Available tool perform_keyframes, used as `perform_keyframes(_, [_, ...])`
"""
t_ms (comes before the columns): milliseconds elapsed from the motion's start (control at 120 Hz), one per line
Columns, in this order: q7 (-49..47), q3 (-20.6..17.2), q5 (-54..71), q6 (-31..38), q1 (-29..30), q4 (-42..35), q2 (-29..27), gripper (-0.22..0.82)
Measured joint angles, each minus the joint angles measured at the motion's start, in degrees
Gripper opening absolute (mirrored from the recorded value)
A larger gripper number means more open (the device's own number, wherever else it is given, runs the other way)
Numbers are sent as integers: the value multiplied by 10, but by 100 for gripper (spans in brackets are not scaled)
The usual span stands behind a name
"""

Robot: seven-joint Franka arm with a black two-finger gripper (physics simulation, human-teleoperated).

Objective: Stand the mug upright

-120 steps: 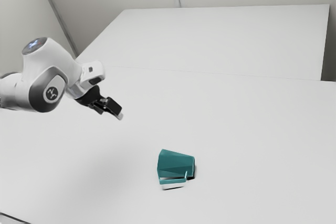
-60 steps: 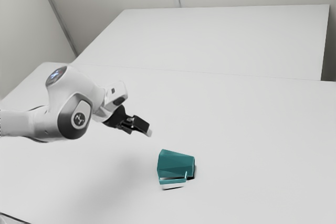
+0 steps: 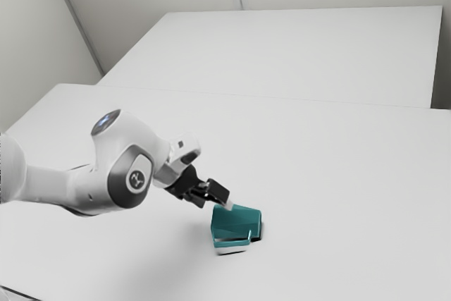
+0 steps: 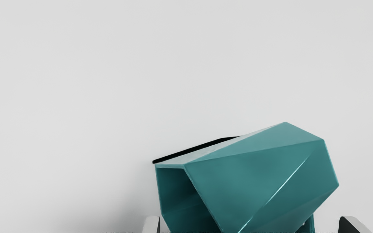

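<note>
Black gripper (image 3: 224, 204) hangs tilted at the upper edge of the teal mug (image 3: 237, 224) in the exterior view, its pale tip overlapping the mug's outline. The faceted mug lies on its side, its handle (image 3: 232, 244) toward the near side of the table. In the wrist view the gripper (image 4: 249, 225) has its fingertips wide apart, with the mug (image 4: 254, 181) between and beyond them. The mug's open mouth faces the side of one fingertip. Whether a finger touches the mug, I cannot tell.
The mug lies on a large white table (image 3: 338, 174). Behind it stands another broad white surface (image 3: 303, 51), against pale walls. A dark thin edge shows at the exterior view's lower left corner.
The arm has moved down and toward the exterior view's right, bringing my gripper from well above the mug to its upper edge. The mug has stayed in place.
</note>
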Motion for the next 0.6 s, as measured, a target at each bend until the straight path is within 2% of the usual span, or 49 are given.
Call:
perform_keyframes(217, [1,-32,-50,16,-1,1,24,59])
perform_keyframes(600, [8,-54,-71,57,-12,2,51,58])
